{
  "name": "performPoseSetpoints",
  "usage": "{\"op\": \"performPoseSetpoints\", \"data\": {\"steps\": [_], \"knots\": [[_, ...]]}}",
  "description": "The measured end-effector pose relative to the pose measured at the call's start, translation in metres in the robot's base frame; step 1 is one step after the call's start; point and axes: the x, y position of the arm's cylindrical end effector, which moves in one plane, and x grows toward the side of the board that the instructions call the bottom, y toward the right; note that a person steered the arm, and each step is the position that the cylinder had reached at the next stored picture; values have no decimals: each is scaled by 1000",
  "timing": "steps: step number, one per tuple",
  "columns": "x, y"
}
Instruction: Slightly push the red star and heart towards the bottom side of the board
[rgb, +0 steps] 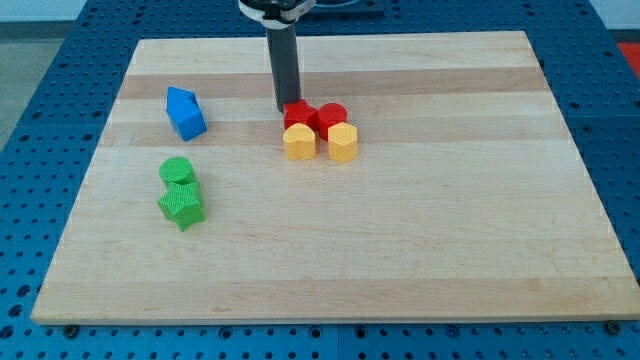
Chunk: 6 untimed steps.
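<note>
The red star (298, 116) and a second red block, rounded in outline (332, 116), sit side by side just above the board's middle. A yellow heart (299, 143) touches the red star from below. A yellow block with flat sides (343, 143) touches the rounded red block from below. My tip (284, 109) stands at the red star's upper left edge, touching or almost touching it, with the dark rod rising straight toward the view's top.
A blue block (185, 112) lies at the upper left. A green round block (177, 171) and a green star (181, 207) sit together below it. The wooden board (400, 250) rests on a blue perforated table.
</note>
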Motion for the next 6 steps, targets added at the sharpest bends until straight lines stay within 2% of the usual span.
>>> {"op": "performPoseSetpoints", "data": {"steps": [3,6], "knots": [[-12,0],[41,-19]]}}
